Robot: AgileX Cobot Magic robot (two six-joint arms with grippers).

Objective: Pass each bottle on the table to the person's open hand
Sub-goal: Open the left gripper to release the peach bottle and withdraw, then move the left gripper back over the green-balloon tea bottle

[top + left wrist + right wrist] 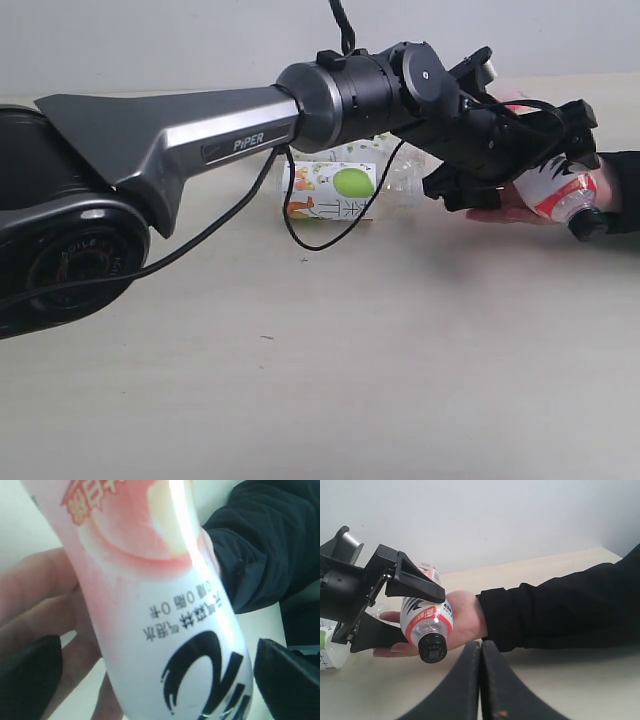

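1. Tabletop (380, 380) — carries a green-fruit bottle (335, 192) lying on its side, close to the left jaws, back along the arm. A second bottle (365, 150) lies just behind it, partly hidden.
2. Left gripper (425, 617) — jaws spread wide, one on either side of the red-label bottle (170, 630). A gap shows at one pad, so the bottle is not gripped.
3. Hand (465, 615) — open, palm up, directly under the left jaws.
4. Red-label bottle — between the left jaws, resting on the palm. Judgement: this handover is nearly complete; at least two bottles are left.
5. Right gripper (480, 655) — jaws pressed together, empty.
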